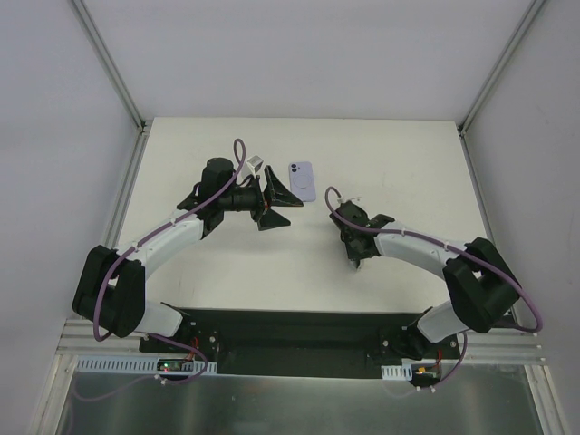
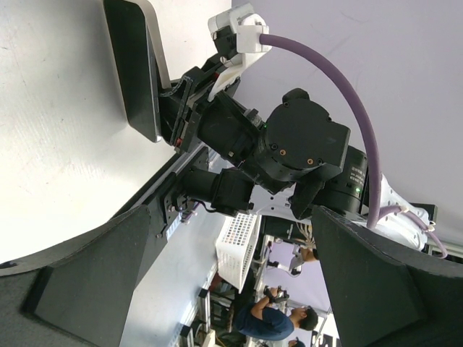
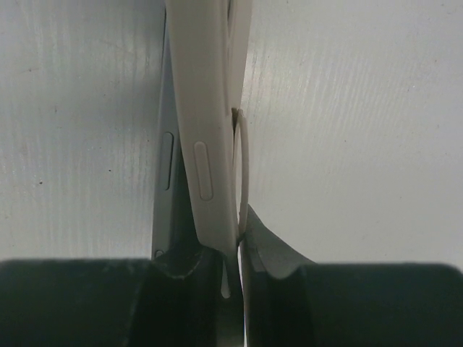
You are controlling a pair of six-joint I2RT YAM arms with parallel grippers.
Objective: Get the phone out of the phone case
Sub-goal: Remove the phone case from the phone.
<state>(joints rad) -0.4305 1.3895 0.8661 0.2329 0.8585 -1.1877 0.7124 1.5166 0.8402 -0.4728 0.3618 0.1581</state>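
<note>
Phone [image 1: 301, 179], purple, lies flat and back up on the white table [image 1: 227, 272] toward its far edge, touched by neither of my claws. My left claw [image 1: 281, 207] hangs just beside the phone's left side with its fingers spread wide and nothing between them. My right claw [image 3: 231, 267] is nearer to me and at another, dark-screened phone, pointing down at the table. Its fingers are drawn close onto a thin pale phone case [image 3: 206, 144], which stands on edge with a side-button bump facing my wrist camera.
</note>
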